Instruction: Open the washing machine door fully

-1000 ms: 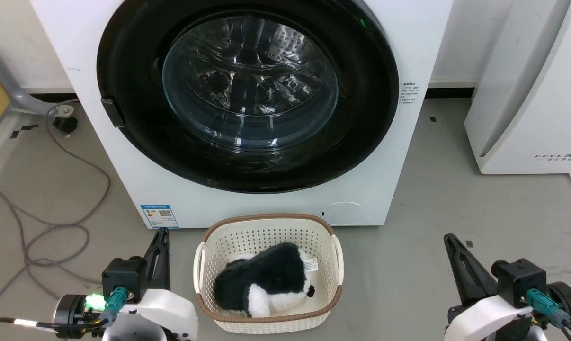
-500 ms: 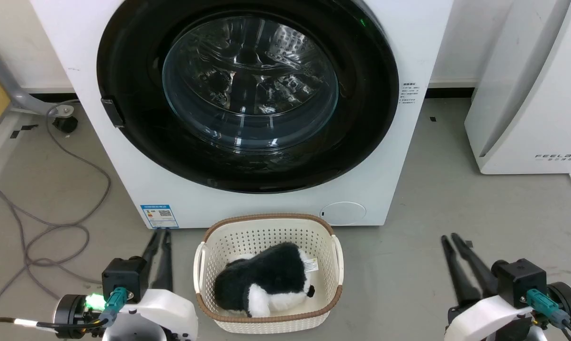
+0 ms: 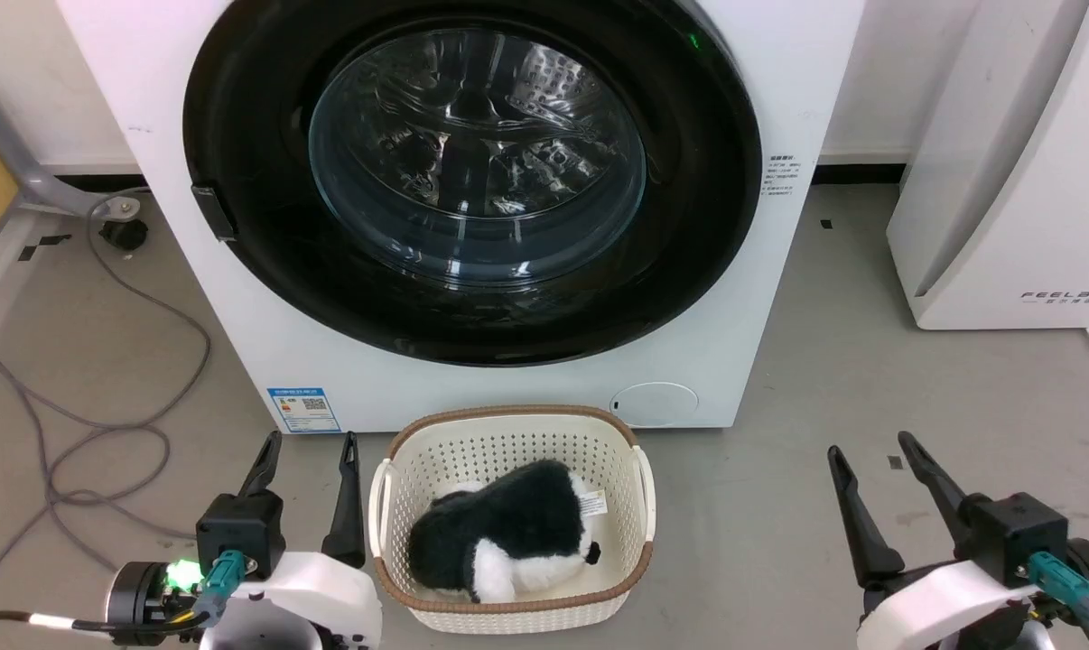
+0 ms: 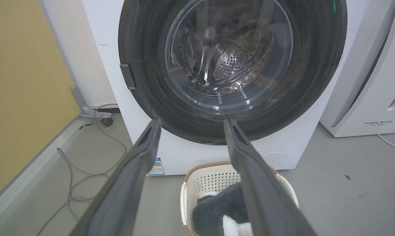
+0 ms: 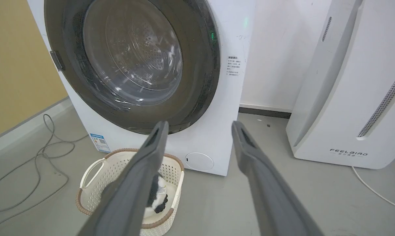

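Observation:
The white washing machine [image 3: 499, 397] fills the upper head view. Its round glossy black door [image 3: 689, 253] lies flat against the front, with a bulging glass window [image 3: 477, 153] and a hinge block [image 3: 214, 213] at its left rim. The steel drum shows through the glass. My left gripper [image 3: 311, 444] is open at the lower left, over the floor beside the basket. My right gripper [image 3: 872, 444] is open at the lower right. Both hold nothing and sit well short of the door [image 4: 315, 82] [image 5: 202, 82].
A cream basket [image 3: 508, 433] with a black-and-white plush toy [image 3: 504, 542] stands on the floor right before the machine, between my grippers. A white FEELBIRD appliance [image 3: 1014, 181] stands at the right. Grey cables [image 3: 102, 433] loop on the floor at the left.
Both grippers went from shut to open, their fingers spreading apart. The door and the basket stayed still; the view shifted only slightly.

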You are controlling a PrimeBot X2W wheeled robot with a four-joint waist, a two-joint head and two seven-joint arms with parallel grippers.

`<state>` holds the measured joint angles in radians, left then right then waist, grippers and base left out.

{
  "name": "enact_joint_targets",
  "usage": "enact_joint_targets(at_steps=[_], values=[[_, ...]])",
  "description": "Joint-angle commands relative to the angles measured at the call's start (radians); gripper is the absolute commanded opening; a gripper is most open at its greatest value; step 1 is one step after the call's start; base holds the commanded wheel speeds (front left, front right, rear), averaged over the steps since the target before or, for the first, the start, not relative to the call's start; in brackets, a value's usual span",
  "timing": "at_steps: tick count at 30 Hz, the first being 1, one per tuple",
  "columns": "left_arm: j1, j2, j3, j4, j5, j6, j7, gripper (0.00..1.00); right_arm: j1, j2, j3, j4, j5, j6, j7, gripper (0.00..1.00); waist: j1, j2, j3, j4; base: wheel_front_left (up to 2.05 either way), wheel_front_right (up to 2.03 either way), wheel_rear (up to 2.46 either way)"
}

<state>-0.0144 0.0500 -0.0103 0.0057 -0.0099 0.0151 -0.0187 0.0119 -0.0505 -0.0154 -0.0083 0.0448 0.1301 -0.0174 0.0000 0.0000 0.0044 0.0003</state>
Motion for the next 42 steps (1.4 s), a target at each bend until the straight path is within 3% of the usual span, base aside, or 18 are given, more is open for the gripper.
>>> enact_joint_targets(at_steps=[1, 7, 8, 9, 15, 28, 42], values=[[-0.003, 0.0, -0.002, -0.002, -0.006, 0.009, -0.011, 1.0, -0.004, 0.0, -0.006, -0.006, 0.024, 0.0, -0.012, 1.0, 0.0, 0.0, 0.001, 0.0, 0.0, 0.0, 0.0], [-0.004, 0.0, -0.007, -0.003, -0.011, 0.019, -0.023, 1.0, -0.008, 0.0, -0.011, -0.01, 0.068, 0.0, -0.025, 0.98, 0.0, 0.0, 0.003, 0.001, 0.0, 0.0, 0.0], [-0.005, 0.0, -0.008, -0.003, -0.012, 0.021, -0.025, 1.0, -0.009, 0.0, -0.012, -0.011, 0.076, 0.0, -0.027, 0.26, 0.0, 0.0, 0.004, 0.001, 0.0, 0.0, 0.0], [-0.005, 0.0, -0.008, -0.003, -0.013, 0.023, -0.028, 1.0, -0.011, 0.0, -0.014, -0.011, 0.087, 0.0, -0.029, 0.0, 0.0, 0.0, 0.005, 0.001, 0.0, 0.0, 0.0], [-0.011, 0.0, -0.013, -0.005, -0.018, 0.032, -0.04, 1.0, -0.029, 0.0, -0.037, 0.005, 0.181, 0.0, -0.042, 0.0, 0.0, 0.0, 0.014, 0.004, 0.0, 0.0, 0.0], [-0.032, 0.0, -0.026, -0.011, -0.029, 0.05, -0.067, 1.0, -0.135, 0.0, -0.093, 0.123, 0.549, 0.0, -0.049, 0.0, 0.0, 0.0, 0.049, 0.015, 0.0, 0.0, 0.0], [-0.075, 0.0, -0.04, -0.022, -0.042, 0.067, -0.094, 1.0, -0.345, -0.072, -0.181, 0.284, 0.796, 0.0, -0.02, 0.0, 0.0, 0.0, 0.116, 0.045, 0.0, 0.0, 0.0]])
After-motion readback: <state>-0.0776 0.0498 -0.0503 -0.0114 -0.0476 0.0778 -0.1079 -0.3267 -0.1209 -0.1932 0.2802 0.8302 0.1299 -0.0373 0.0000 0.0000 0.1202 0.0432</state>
